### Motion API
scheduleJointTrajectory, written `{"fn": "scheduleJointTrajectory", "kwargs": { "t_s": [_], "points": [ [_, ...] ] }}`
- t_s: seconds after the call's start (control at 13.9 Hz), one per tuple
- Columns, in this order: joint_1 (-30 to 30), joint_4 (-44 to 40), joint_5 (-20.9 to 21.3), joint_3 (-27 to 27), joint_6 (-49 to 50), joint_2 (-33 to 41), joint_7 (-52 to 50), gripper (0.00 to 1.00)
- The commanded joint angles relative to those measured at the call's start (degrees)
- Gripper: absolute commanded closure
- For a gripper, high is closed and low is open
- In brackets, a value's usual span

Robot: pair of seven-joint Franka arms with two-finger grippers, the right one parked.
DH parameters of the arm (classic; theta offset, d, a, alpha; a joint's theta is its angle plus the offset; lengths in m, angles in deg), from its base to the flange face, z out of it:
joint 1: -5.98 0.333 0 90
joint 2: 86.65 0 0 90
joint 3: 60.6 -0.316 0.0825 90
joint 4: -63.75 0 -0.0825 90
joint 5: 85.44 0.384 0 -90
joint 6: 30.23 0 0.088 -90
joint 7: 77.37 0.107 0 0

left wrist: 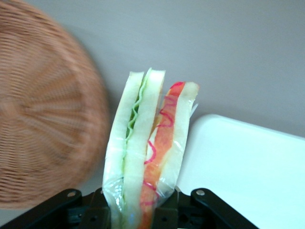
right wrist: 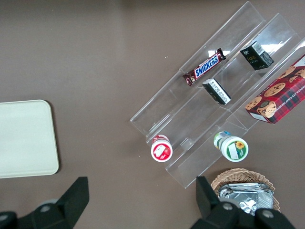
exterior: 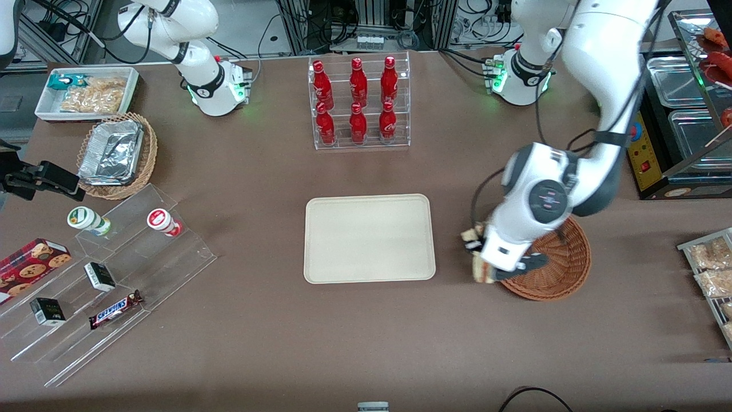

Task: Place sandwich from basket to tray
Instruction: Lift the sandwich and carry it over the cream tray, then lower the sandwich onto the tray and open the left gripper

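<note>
While the working arm hangs over the tabletop (exterior: 366, 332), one sandwich (left wrist: 147, 152) is gripped in the pincer (exterior: 486, 269), the two black fingers (left wrist: 209, 205) pressed against its wrapped sides. Three bread layers with green filling and one band of red filling are seen edge-on through the clear wrap. The sandwich is held above the bare tabletop, just beside the rim of the one reddish-brown basket (exterior: 557, 269) and between that basket and the tray (exterior: 369, 237). On the one cream tray, nothing is carried. Six red bottles (exterior: 357, 100) are counted in the clear rack (exterior: 360, 143), three above three, farther from the front camera than the tray. One Snickers bar (exterior: 114, 309) is laid on the clear stepped stand (exterior: 143, 269) toward the end away from the parked arm.
</note>
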Motion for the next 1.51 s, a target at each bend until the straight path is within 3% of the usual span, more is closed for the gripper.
{"fn": "scheduleJointTrajectory", "kwargs": {
  "t_s": [0.0,0.5,0.79,0.86,1.01,1.15,1.44],
  "points": [
    [-7.3,-6.7,0.3,-0.8,0.9,-6.0,-3.9,0.92],
    [-20.4,-22.3,0.9,-1.3,-0.4,-20.6,-13.2,0.91],
    [-21.8,-25.0,6.0,-1.3,-0.4,-24.3,-17.0,0.85],
    [-21.8,-25.3,6.0,-1.3,-0.4,-24.3,-17.9,0.79],
    [-21.7,-26.1,6.1,-1.3,-0.2,-24.0,-20.2,0.47],
    [-21.6,-27.5,6.8,-1.7,0.2,-23.8,-20.6,0.00],
    [-21.8,-28.3,7.5,-3.6,0.3,-23.5,-22.1,0.00]
  ]
}}
